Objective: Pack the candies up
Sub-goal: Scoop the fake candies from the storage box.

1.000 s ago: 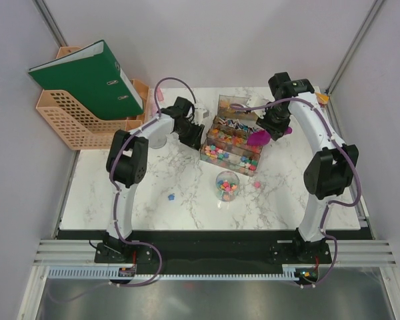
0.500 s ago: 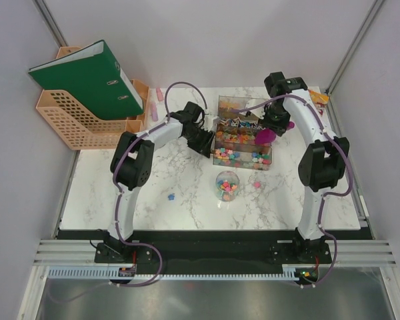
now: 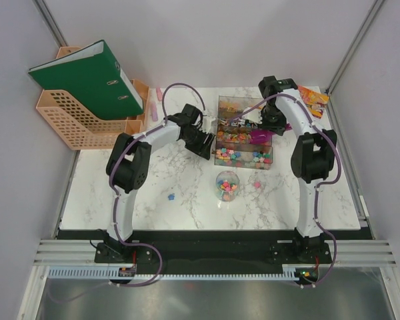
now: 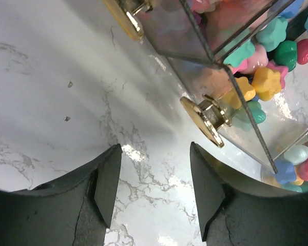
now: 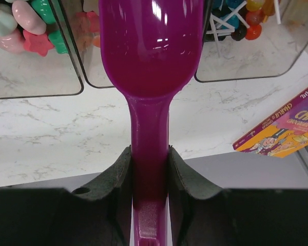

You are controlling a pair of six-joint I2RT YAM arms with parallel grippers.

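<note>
Clamping scoop (image 5: 151, 46) handle in right gripper (image 5: 150, 154) jaws, bowl tip cropped. Holding left gripper (image 4: 155, 154) jaws apart beside tray (image 4: 195, 31) toward far tabletop (image 4: 66, 77) edge, candies (image 4: 267, 82) blurred behind wall.

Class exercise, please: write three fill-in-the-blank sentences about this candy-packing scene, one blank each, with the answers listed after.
1. The right hand grips the purple scoop by its ______.
2. The left hand is ______ and holds nothing.
3. The binder lying on the peach file rack is ______.
Answers: handle; open; green.
</note>
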